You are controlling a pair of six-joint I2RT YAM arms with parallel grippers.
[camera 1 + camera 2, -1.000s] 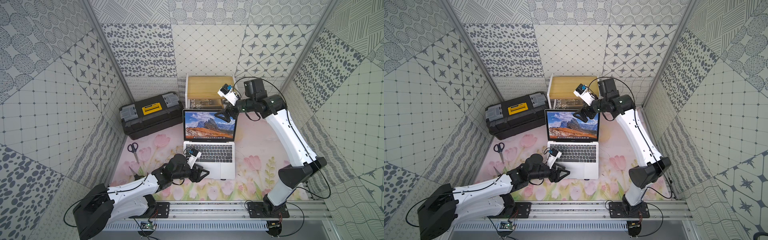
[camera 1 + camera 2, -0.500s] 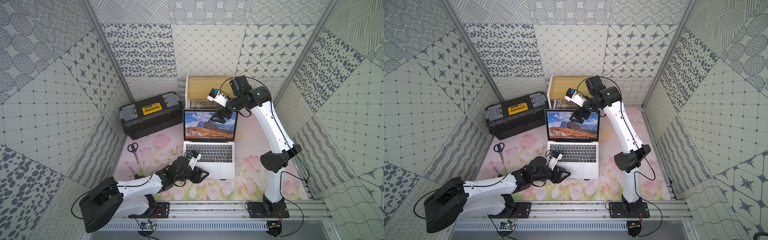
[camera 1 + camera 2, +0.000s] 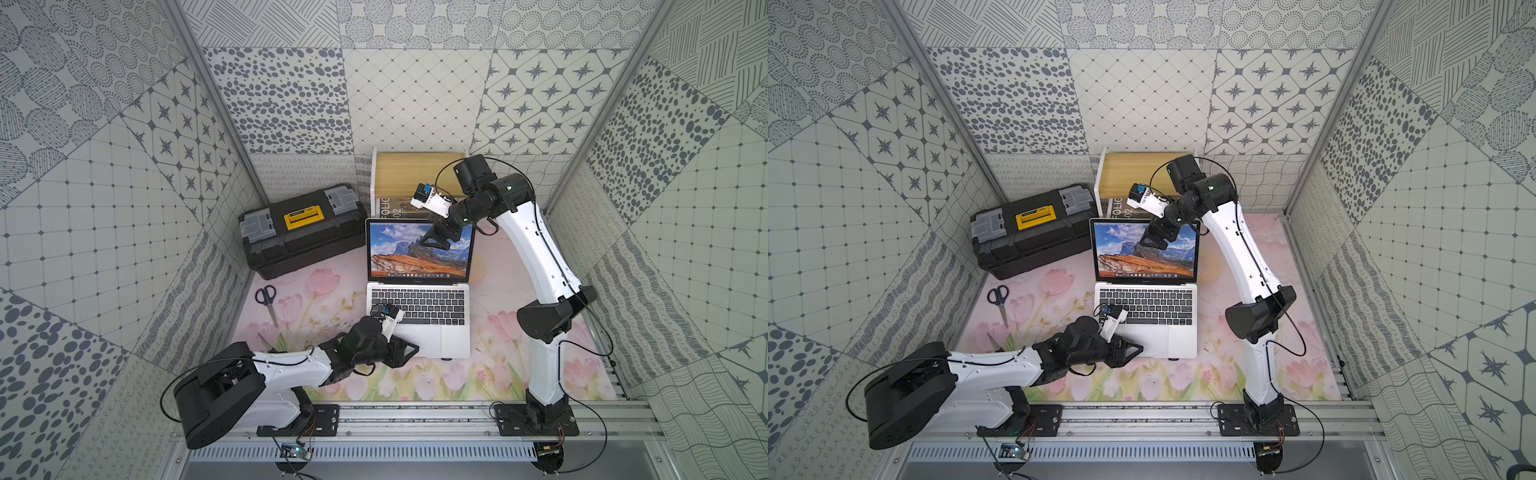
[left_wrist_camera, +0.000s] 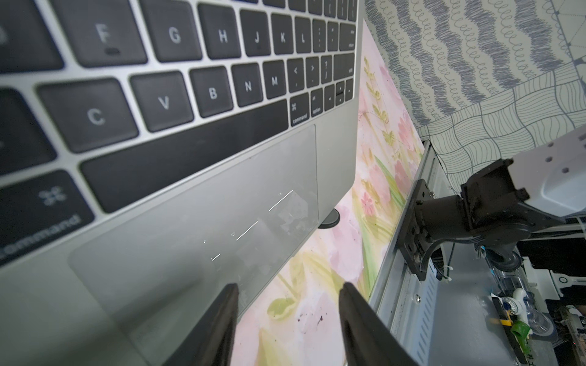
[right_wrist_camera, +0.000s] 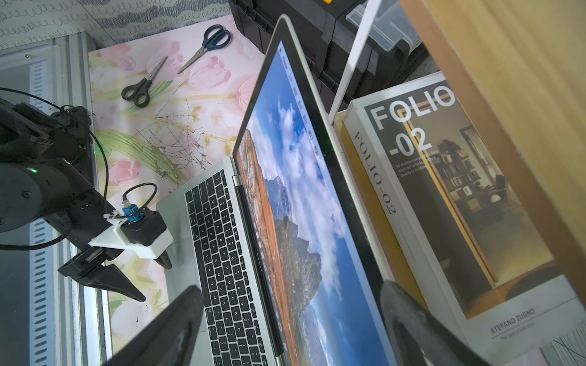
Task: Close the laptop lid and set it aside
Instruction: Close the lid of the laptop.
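One thin silver-grey laptop (image 3: pixel 419 332) with black keys lies open mid-table on the tulip-print mat (image 3: pixel 490 374). Its laptop lid (image 3: pixel 399 253) stands raised and shows mountain wallpaper. The right gripper (image 3: pixel 434 246) gapes wide astride the lid's top edge. The left gripper (image 4: pixel 287 298) is parted at the laptop's front edge, beside the trackpad. Behind the lid lies one book (image 5: pixel 444 190) reading "FOLIO-02" and "STEFANO ZUGNO". There are two pairs of scissors, blue-handled scissors (image 5: pixel 206 41) and black-handled scissors (image 5: pixel 139 88), and one black toolbox (image 3: pixel 299 237).

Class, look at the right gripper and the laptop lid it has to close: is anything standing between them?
Nothing visible. The right gripper hangs open astride the lid's top edge, one finger before the screen, one behind it near the book. The left gripper at the laptop's front edge may meet the closing lid.
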